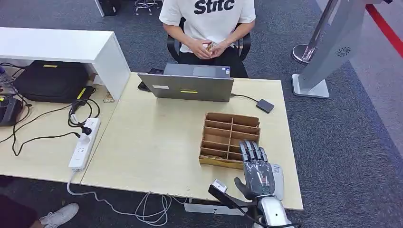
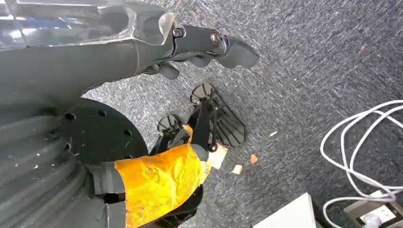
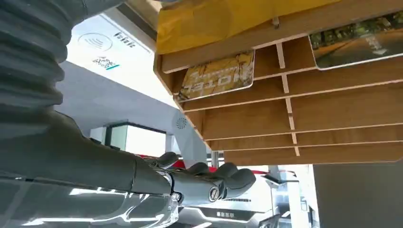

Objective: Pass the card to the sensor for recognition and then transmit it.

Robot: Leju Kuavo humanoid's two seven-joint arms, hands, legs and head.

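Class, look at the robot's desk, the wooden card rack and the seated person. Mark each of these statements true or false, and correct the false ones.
1. The right hand is beside the wooden card rack. True.
2. The laptop lies flat and closed. False: it stands open, facing the person.
3. Cards sit in the rack's compartments. True.
4. The right hand's fingers grip a card. False: they are spread, holding nothing.
5. The power strip lies on the floor. False: it lies on the desk.

Bare pale wooden tabletop (image 1: 152,142) is being left open left of the brown slotted cardboard organizer (image 1: 230,137); beyond it, passage is being blocked by the grey open laptop (image 1: 192,85).
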